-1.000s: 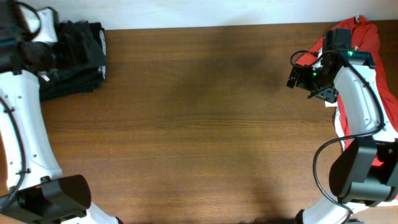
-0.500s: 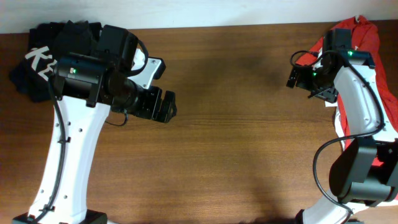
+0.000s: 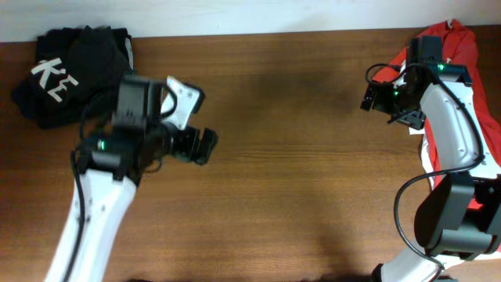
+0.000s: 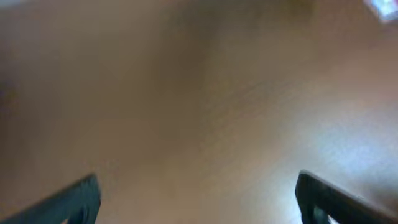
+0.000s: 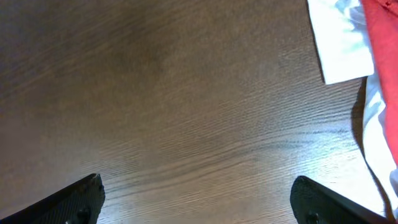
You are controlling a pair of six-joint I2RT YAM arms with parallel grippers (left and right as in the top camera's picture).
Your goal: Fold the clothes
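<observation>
A folded dark charcoal T-shirt [image 3: 66,74] with white letters "KE" lies at the table's far left corner. My left gripper [image 3: 205,146] hovers over bare wood to the right of it, open and empty; its wrist view is blurred and shows only wood between the spread fingertips [image 4: 81,199]. A red T-shirt [image 3: 454,47] lies bunched at the far right edge, with white cloth [image 5: 339,43] beside it. My right gripper [image 3: 374,95] is open and empty over bare wood just left of the red cloth [image 5: 382,56].
The wooden table [image 3: 297,172] runs between the two arms. The right arm's base [image 3: 454,219] stands at the near right. A pale wall strip [image 3: 250,16] borders the table's far edge.
My left arm has swung away from the dark T-shirt at the far left corner toward the table's middle, leaving the shirt lying with "KE" showing. The right arm has not moved.
</observation>
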